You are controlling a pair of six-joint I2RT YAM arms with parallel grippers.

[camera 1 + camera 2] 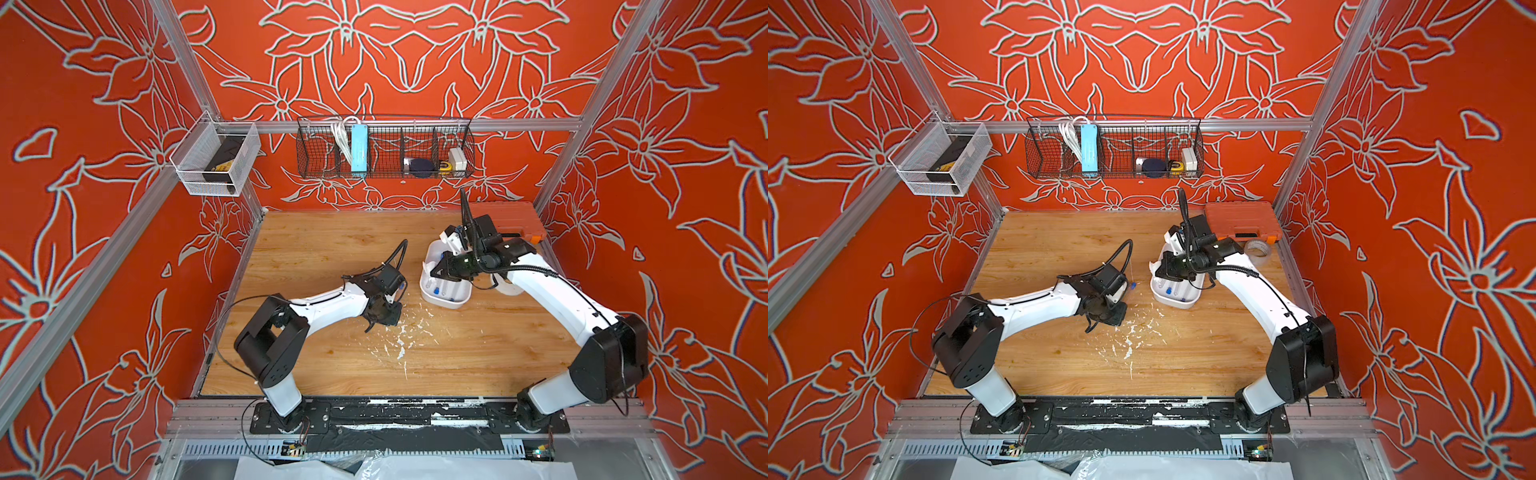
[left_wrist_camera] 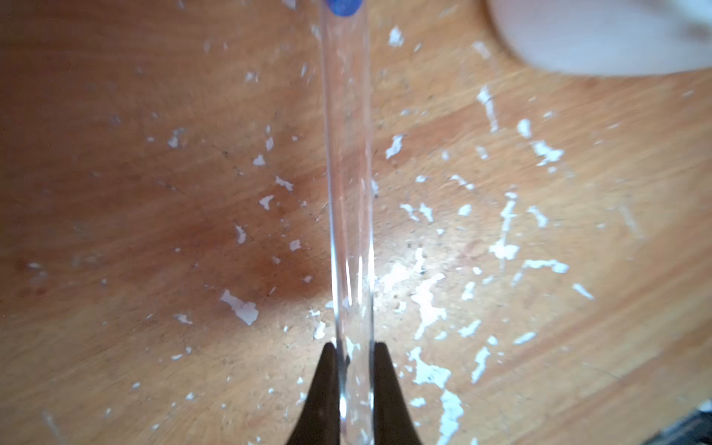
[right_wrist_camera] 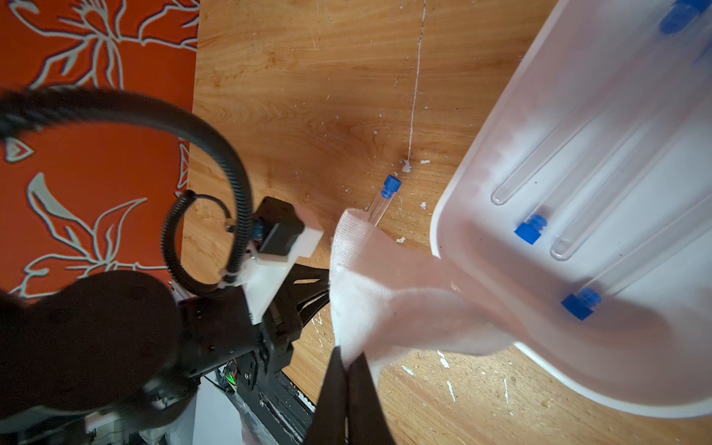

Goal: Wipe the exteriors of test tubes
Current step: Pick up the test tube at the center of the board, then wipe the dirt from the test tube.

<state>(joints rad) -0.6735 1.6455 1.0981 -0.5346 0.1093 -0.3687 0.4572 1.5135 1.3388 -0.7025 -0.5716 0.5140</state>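
While both top views bury the left gripper (image 1: 386,318) under its own wrist, so that its jaws cannot be read there, the left wrist view shows them pinched narrow on the clear end of a test tube (image 2: 348,192). The tube runs away from the fingers over the wooden table (image 2: 154,231) to a blue cap (image 2: 343,5). Only the right wrist view shows the right gripper (image 3: 348,358) clamped on a white cloth (image 3: 385,300), which hides that tube's lower part; whether cloth and tube touch cannot be told. The same view shows the other test tubes (image 3: 547,158) lying loose in the white tray (image 3: 655,366), some with the capped end and some with the rounded end nearest. In both top views the tray sits under the right arm, near the left gripper, with white flecks (image 1: 401,345) scattered on the wood.
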